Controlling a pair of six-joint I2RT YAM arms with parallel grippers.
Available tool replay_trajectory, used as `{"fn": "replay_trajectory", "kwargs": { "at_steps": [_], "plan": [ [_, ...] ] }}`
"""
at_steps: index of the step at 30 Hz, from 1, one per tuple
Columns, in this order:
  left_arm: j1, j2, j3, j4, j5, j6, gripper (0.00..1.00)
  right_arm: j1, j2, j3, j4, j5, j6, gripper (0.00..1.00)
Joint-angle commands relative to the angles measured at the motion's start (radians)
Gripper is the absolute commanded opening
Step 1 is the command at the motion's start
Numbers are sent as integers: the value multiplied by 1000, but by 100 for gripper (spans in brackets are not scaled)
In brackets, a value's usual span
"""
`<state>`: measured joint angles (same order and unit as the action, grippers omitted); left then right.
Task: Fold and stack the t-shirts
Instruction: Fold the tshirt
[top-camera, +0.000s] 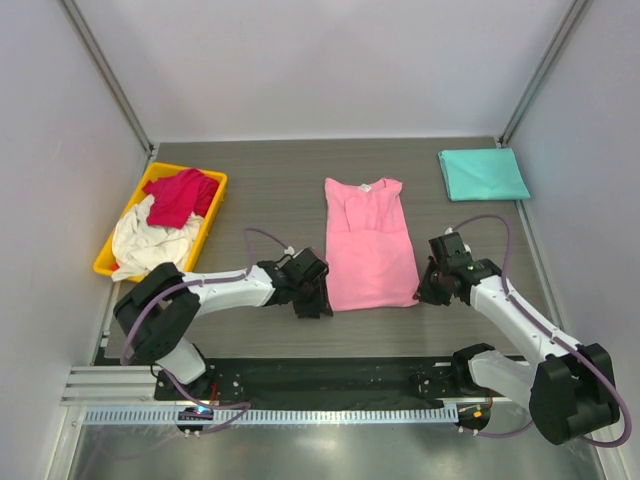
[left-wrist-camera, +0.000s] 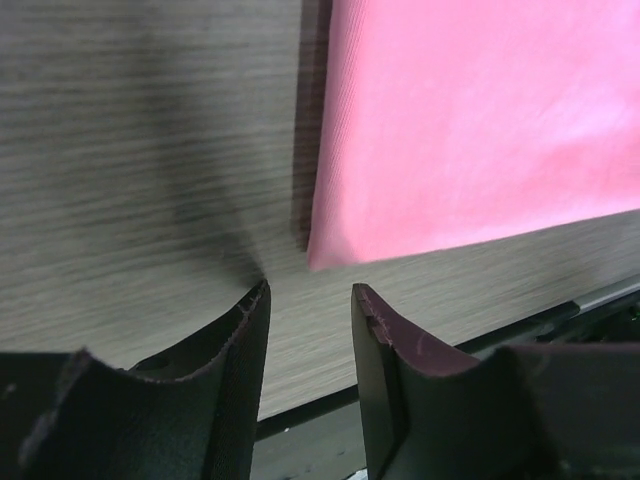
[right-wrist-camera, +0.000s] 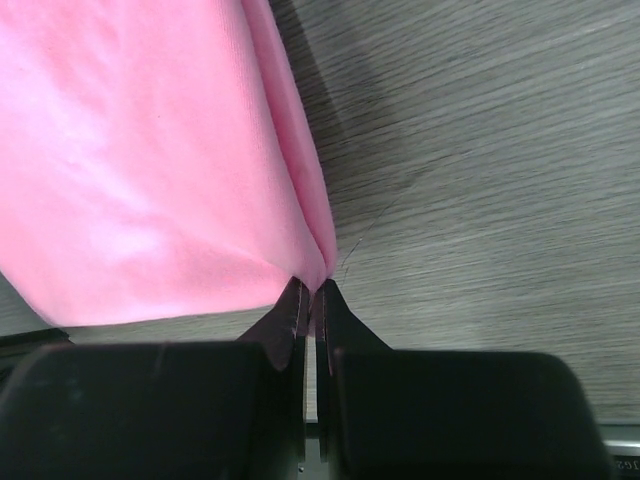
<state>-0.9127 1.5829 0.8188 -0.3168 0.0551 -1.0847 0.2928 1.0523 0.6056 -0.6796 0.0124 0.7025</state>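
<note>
Top view: the pink t-shirt (top-camera: 368, 245) lies flat between the two grippers. It looks like light, limp cloth, best pinched at its hem corners. The folded teal t-shirt (top-camera: 483, 173) sits well beyond the right gripper (top-camera: 425, 293). The crimson t-shirt (top-camera: 180, 195) and cream t-shirt (top-camera: 150, 242) fill the yellow bin (top-camera: 216, 205) beyond the left gripper (top-camera: 318, 300); nothing seems in the way.

Left wrist view: its jaws stand apart and empty, with a hem corner just ahead.

Right wrist view: its fingers pinch the other hem corner.

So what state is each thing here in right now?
Light pink cloth t-shirt: flat, sides folded in.
Teal cloth t-shirt: folded.
Crimson red cloth t-shirt: crumpled in yellow plastic bin.
Cream white cloth t-shirt: crumpled, same bin.
Left gripper: open, empty.
Right gripper: shut on pink shirt's corner.
</note>
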Motion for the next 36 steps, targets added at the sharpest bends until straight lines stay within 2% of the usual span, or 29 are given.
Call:
{"fn": "replay_trajectory", "kwargs": {
  "at_steps": [1, 5, 8, 12, 15, 20, 27, 31, 36],
  "plan": [
    [21, 48, 25, 41, -26, 2, 40, 6, -21, -12, 17, 0, 11, 1],
    [23, 65, 26, 36, -31, 3, 36, 8, -29, -20, 18, 1, 11, 1],
    [21, 71, 36, -4, -44, 12, 29, 8, -31, -20, 20, 1, 12, 1],
    [21, 54, 54, -41, -47, 28, 0, 8, -26, -10, 18, 6, 14, 1],
    [12, -1, 63, -79, -47, 28, 0, 8, -49, 14, -21, 24, 29, 1],
    [-61, -139, 94, -180, -136, -7, 0, 11, -115, 46, -72, 17, 57, 1],
    [-156, -215, 164, -258, -193, -43, 1, 62, -190, 69, -135, 38, 78, 1],
    [-144, -186, 242, -318, -238, 6, 0, 62, -206, 100, -114, 57, 52, 1],
    [-48, -140, 328, -363, -232, 90, 0, 60, -82, 229, -100, 118, -29, 1]
  ]
}}
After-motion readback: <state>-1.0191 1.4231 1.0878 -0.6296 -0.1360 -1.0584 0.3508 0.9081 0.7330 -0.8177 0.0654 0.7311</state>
